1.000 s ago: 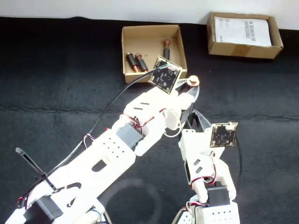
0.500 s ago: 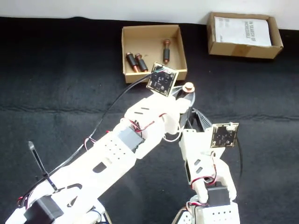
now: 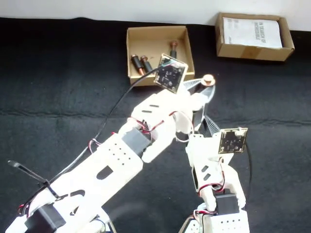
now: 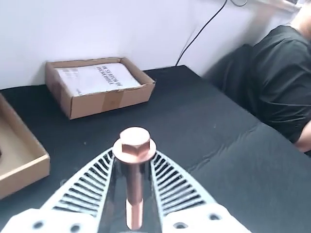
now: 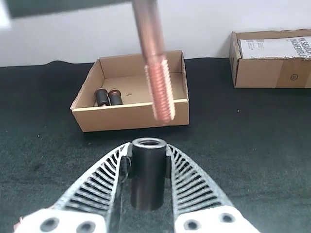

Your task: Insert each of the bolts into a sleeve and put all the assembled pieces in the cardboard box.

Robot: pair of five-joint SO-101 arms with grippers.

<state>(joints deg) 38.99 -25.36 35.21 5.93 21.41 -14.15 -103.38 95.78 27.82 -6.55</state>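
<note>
boxed: we counted three pieces [image 3: 145, 63] inside box [image 3: 156, 52]
left gripper [image 4: 134, 154]: gripped bolt [image 4: 133, 179]
right gripper [image 5: 148, 148]: gripped sleeve [image 5: 148, 177]
remaining: insertion, boxing

High cam hangs above and behind both arms, looking down the worktop [image 3: 58, 73] toward the wall [image 3: 146, 9]. Wrist cams sit tight behind the left pincer [image 4: 133, 155] and right pincer [image 5: 148, 146]. All three catch the box with the printed sheet [image 3: 252, 51]. High and right wrist both see into the cardboard box [image 3: 155, 48].
</note>
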